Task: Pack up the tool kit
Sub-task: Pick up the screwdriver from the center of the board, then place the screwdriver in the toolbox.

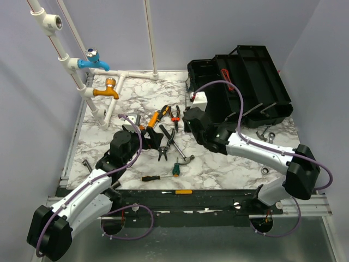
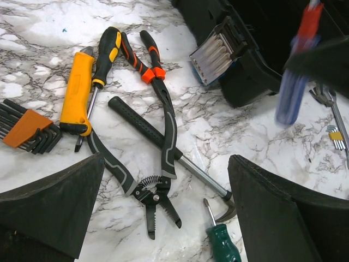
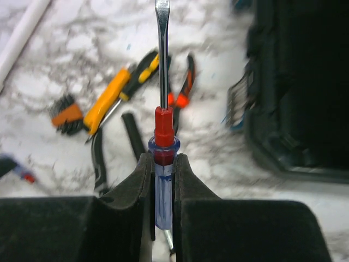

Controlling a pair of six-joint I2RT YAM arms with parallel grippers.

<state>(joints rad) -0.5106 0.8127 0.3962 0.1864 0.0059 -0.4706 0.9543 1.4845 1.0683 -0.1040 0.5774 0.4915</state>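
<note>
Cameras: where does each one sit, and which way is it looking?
Top external: high behind the bases, looking down at the table, toolbox, left arm and right arm.
Left wrist: on the left arm, looking down at black pliers and hammer; its open jaws show below.
Right wrist: on the right arm, looking along shut jaws gripping a blue screwdriver.
Shared: both wrist views show the yellow-handled tool.

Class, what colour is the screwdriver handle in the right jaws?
Screwdriver handle: clear blue, red collar; best in right wrist view.
</note>
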